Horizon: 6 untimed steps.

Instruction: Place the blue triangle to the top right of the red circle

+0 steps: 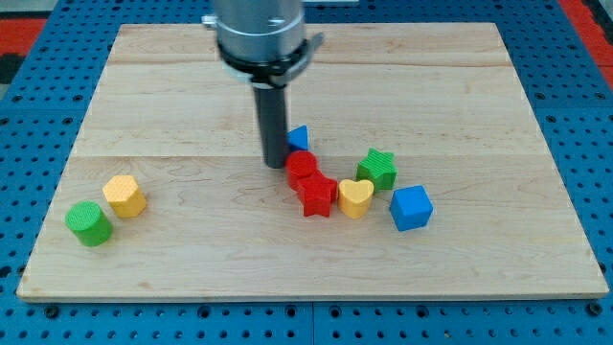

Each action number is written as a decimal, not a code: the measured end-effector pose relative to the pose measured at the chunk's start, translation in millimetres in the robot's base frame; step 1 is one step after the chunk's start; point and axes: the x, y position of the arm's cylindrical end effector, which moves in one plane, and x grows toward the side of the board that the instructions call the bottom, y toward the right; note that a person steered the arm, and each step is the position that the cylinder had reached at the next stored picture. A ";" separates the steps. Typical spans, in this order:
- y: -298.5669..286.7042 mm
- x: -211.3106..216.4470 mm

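Note:
The blue triangle (pixel 299 137) sits near the board's middle, partly hidden behind the rod. The red circle (pixel 301 166) lies just below it, touching or nearly touching. My tip (pixel 275 163) rests on the board just left of the red circle and below-left of the blue triangle. A red star (pixel 317 195) lies directly below-right of the red circle, against it.
A yellow heart (pixel 355 196) touches the red star's right side. A green star (pixel 378 169) and a blue cube (pixel 411 207) lie further to the view's right. A yellow block (pixel 124 195) and a green cylinder (pixel 89 222) sit at the lower left of the wooden board (pixel 479 96).

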 end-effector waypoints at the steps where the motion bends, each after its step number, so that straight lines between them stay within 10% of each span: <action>1: 3.9 -11.0; 6: 47.4 -71.5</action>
